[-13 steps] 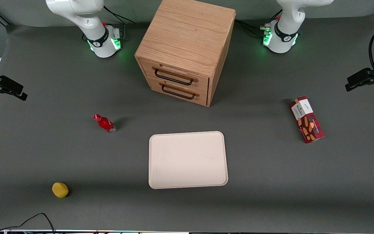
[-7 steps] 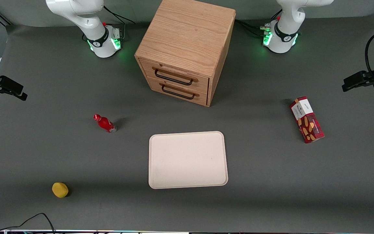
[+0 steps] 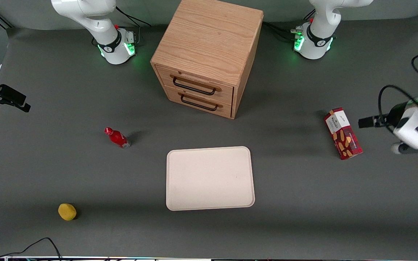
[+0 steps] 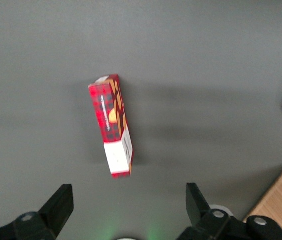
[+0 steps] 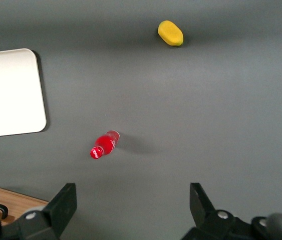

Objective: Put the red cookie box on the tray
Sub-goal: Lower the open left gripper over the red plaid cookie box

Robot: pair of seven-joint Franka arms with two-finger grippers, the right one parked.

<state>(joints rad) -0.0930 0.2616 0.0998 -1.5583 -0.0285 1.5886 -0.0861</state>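
The red cookie box point(image 3: 342, 133) lies flat on the grey table toward the working arm's end, its white-label end pointing toward the robot bases. The left wrist view shows the same red cookie box point(image 4: 112, 125) from above, with nothing touching it. My left gripper point(image 3: 368, 122) hangs above the table beside the box, a little farther toward the table's end. Its fingers point(image 4: 60, 200) are spread wide around bare table, so the gripper point(image 4: 128, 194) is open and holds nothing. The cream-white tray point(image 3: 209, 177) lies near the table's middle with nothing on it.
A wooden two-drawer cabinet point(image 3: 209, 54) stands between the arm bases, farther from the camera than the tray. A small red bottle point(image 3: 117, 137) and a yellow object point(image 3: 67, 211) lie toward the parked arm's end.
My left arm has swung in from the table's end toward the cookie box and now stands close beside it. The box, tray and other things have not moved.
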